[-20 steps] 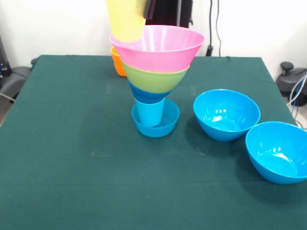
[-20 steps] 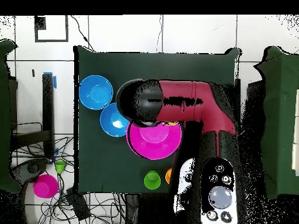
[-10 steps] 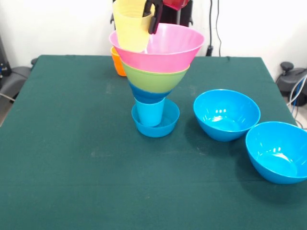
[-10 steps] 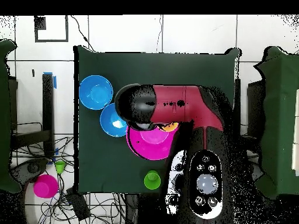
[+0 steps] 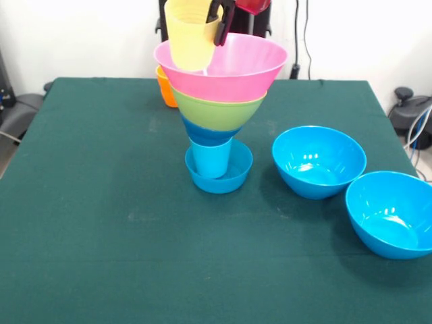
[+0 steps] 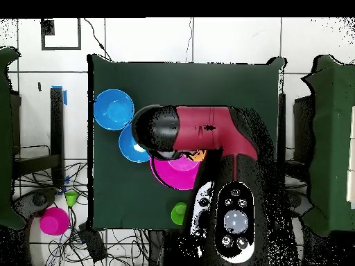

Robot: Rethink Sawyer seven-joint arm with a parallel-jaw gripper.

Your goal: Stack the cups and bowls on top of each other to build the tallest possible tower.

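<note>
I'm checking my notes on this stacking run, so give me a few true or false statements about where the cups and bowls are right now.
1. The gripper holds the yellow cup over the pink bowl. True.
2. The pink bowl sits directly on a blue bowl. False: it sits on the lime green bowl.
3. Two large blue bowls stand apart from the tower. True.
4. The orange cup tops the tower. False: it stands on the table behind it.

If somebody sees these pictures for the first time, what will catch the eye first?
First the tower in the middle of the table: a funnel of stacked bowls with the pink bowl on top. Next, the gripper holding the yellow cup in that bowl. Two blue bowls stand apart at the side.
</note>
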